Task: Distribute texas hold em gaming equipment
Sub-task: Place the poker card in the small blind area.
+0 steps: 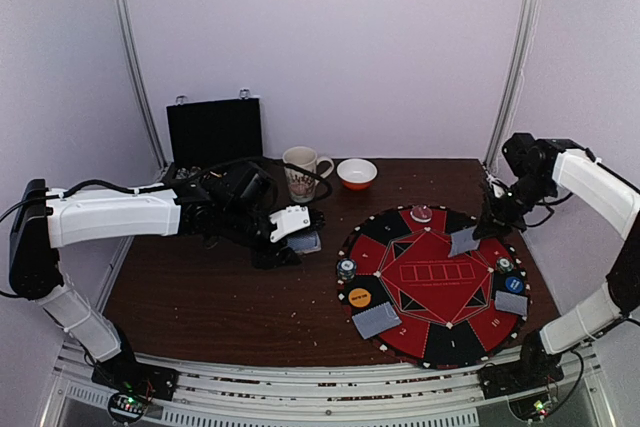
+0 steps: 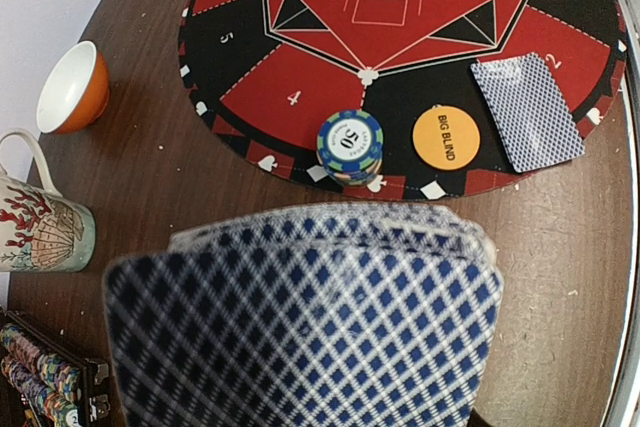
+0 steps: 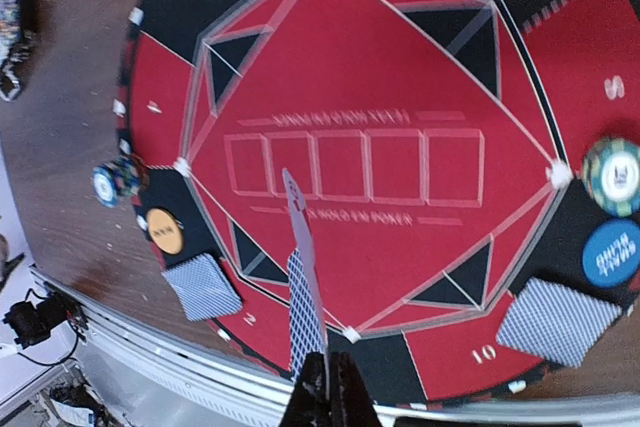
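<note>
My left gripper point(image 1: 296, 236) is shut on a deck of blue-backed cards point(image 2: 300, 317), held over the bare table left of the round mat point(image 1: 437, 339); the deck hides its fingers in the left wrist view. My right gripper point(image 3: 327, 357) is shut on cards point(image 3: 305, 277) seen edge-on above the mat's far right side point(image 1: 463, 240). On the mat lie two small piles of cards point(image 1: 375, 320) point(image 1: 511, 303). Beside them are two chip stacks point(image 1: 346, 269) point(image 1: 504, 265), an orange button point(image 1: 359, 297) and a blue button point(image 1: 514, 285).
A mug point(image 1: 303, 172) and an orange bowl point(image 1: 357, 173) stand at the back of the table. The open black case point(image 1: 214, 132), with chips in it point(image 2: 40, 377), is at the back left. A clear pink disc point(image 1: 421, 213) rests on the mat's far edge.
</note>
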`<state>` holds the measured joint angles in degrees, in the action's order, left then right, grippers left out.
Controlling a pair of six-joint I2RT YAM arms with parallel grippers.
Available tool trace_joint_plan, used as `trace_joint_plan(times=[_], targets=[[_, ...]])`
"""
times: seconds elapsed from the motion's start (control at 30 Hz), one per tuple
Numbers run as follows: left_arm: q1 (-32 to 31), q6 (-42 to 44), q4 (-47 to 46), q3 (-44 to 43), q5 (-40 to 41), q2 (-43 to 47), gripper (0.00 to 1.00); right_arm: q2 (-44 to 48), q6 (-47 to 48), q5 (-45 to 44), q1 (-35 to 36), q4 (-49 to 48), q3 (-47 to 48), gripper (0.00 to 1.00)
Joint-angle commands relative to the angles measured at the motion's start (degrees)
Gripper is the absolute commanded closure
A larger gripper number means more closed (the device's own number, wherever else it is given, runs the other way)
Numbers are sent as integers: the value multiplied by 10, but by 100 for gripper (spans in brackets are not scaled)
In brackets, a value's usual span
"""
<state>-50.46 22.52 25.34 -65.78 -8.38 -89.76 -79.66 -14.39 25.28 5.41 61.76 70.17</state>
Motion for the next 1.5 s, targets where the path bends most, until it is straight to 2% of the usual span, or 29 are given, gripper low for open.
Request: trace_joint_plan(times=[0.0, 0.07, 0.2, 0.47, 0.7, 1.07, 1.47], targets=[[2, -2, -21, -4, -11, 0, 51, 50, -2, -92, -35, 114, -37, 100], [1, -2, -21, -3, -13, 1, 51, 55, 1, -144, -55, 138, -47, 100], [1, -1, -21, -1, -11, 4, 51, 46, -1, -152, -72, 145, -61, 100], [2, 0, -21, 2, -8, 15, 51, 18, -38, -246, -83, 145, -80, 100], [1, 0, -22, 6, -8, 22, 51, -18, -21, -237, -83, 131, -79, 100], [2, 0, -22, 6, -9, 19, 51, -21, -9, -178, -82, 109, -104, 100], [1, 0, -22, 7, -6, 15, 51, -53, -1, -184, -83, 85, -111, 100]])
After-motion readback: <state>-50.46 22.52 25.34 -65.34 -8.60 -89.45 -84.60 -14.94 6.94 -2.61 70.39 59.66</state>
